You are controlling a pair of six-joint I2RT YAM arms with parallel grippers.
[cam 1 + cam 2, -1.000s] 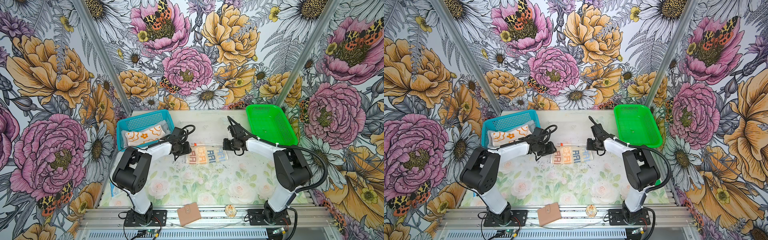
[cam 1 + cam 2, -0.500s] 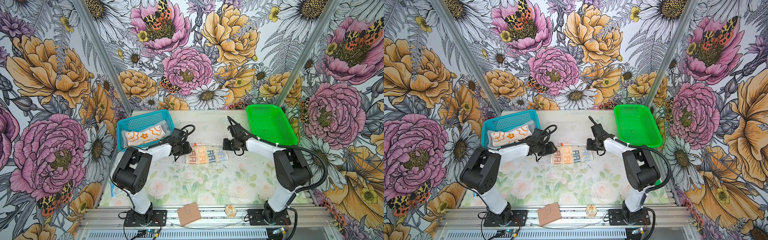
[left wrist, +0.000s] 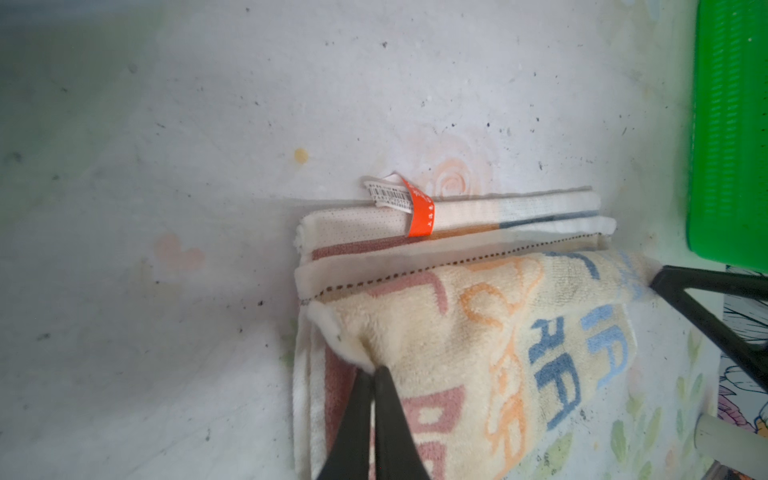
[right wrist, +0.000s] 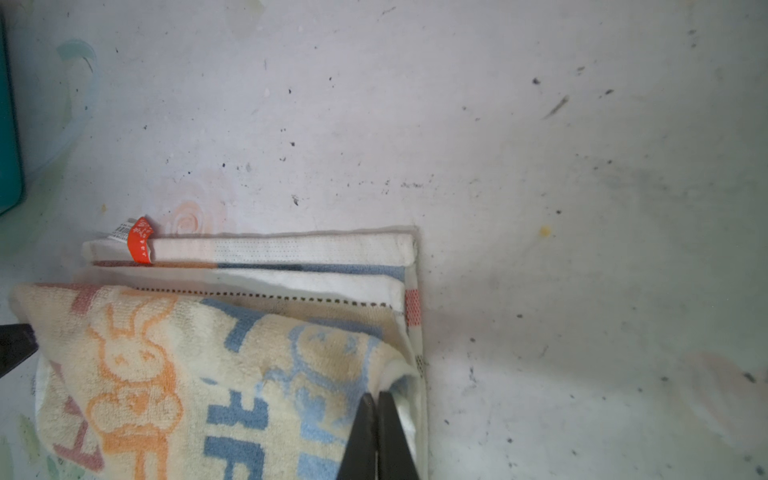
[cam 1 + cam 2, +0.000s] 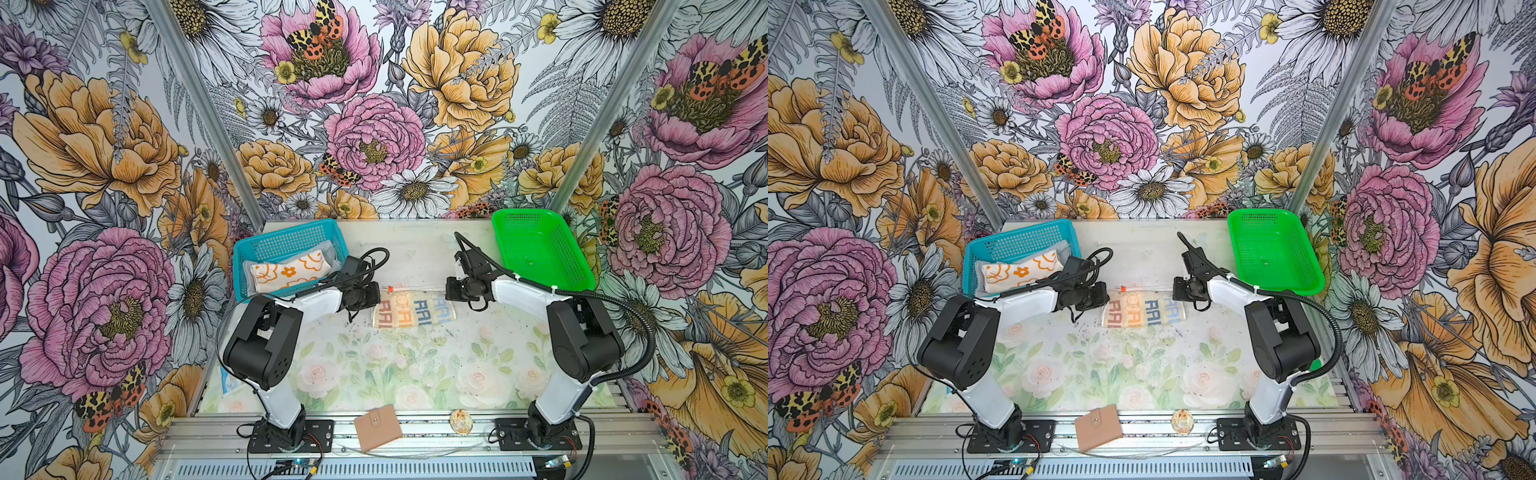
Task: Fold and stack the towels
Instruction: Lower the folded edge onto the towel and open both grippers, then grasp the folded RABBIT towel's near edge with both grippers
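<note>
The left pincer (image 3: pixel 371 374) is pinched shut on a puckered corner of the top layer of the lettered towel (image 3: pixel 478 332). Its two dark fingers (image 3: pixel 349 436) press together with cloth bunched at their tips. The right pincer (image 4: pixel 377 397) is likewise clamped tight on the opposite corner of that layer, where the cloth rises in a small peak. Between them the towel lies folded on the surface (image 5: pixel 415 365), midway between the two arms in both top views. Its upper fold is slightly raised off the layers below, and an orange tag (image 3: pixel 419 212) sticks out at the far edge. Further left, the blue basket (image 5: pixel 286 243) holds the flower towel (image 5: pixel 291 272), which lies on the grey towel (image 5: pixel 333 252). The green basket (image 5: pixel 540 257) stands at the far right corner. A tan wallet (image 5: pixel 377 427) lies on the front rail.
</note>
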